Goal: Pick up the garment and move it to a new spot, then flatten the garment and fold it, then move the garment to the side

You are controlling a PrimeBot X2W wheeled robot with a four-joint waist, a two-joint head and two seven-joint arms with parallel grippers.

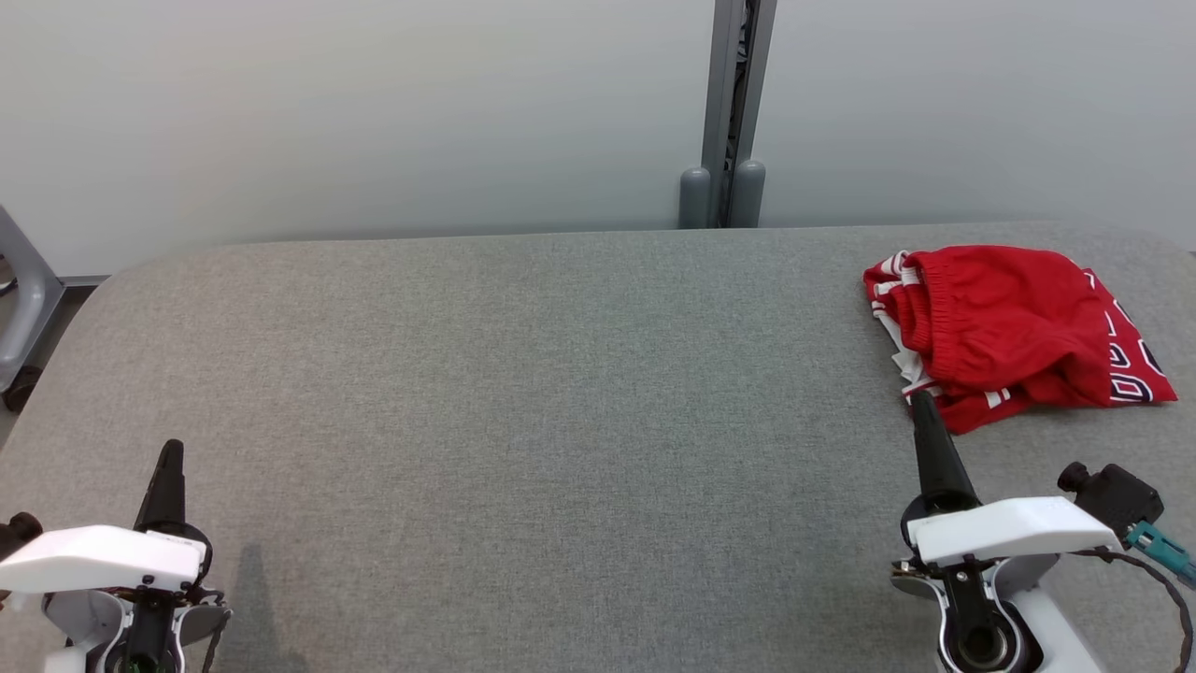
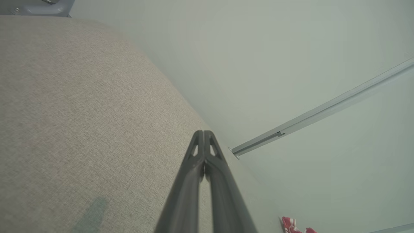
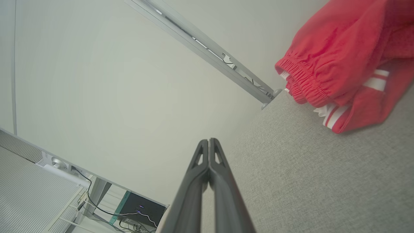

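Observation:
The garment (image 1: 1014,332) is a crumpled pair of red shorts with white stripes and dark lettering, lying at the far right of the grey table (image 1: 523,393). My right gripper (image 1: 923,404) is shut and empty, its tip just short of the garment's near left corner. In the right wrist view the garment (image 3: 346,61) lies at the upper right, apart from the shut right gripper (image 3: 209,141). My left gripper (image 1: 171,451) stands shut and empty at the table's near left. The left wrist view shows that shut gripper (image 2: 203,132) and a scrap of the garment (image 2: 292,225) at the bottom edge.
A grey post (image 1: 733,112) with two round feet rises behind the table's far edge against a pale wall. A grey metal frame (image 1: 23,299) stands off the table's left end. The right wrist view shows a dark box (image 3: 139,208) with cables.

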